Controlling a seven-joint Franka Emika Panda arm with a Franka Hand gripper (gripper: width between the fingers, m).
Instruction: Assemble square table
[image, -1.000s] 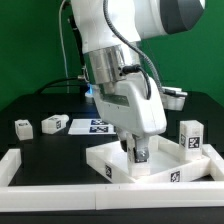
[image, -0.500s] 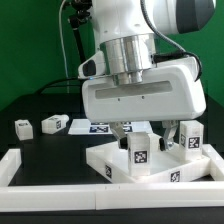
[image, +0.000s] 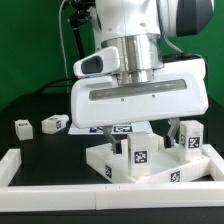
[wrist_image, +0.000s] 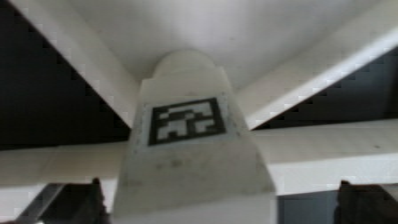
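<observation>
Exterior view: table slab (image: 120, 168) at 6 o'clock, butted against the border rails (image: 40, 186), probably so it can't twist. One leg (image: 140, 152) stands upright in its socket, directly under the gripper (image: 145, 133). Jaws are spread wide either side of it, gripping nothing. Second leg (image: 190, 135) at 3 o'clock, loose legs (image: 53, 124) at 9.

The marker board (image: 108, 128) is largely hidden behind the wrist housing (image: 140, 95). Part of the tabletop slab (image: 125, 170) is covered by the upright leg (image: 140, 152). In the wrist view that leg (wrist_image: 187, 130) is blurred, and the gripper fingers (wrist_image: 63, 205) are cut off by the picture's edge. The tag on the small leg (image: 22, 127) cannot be read.
</observation>
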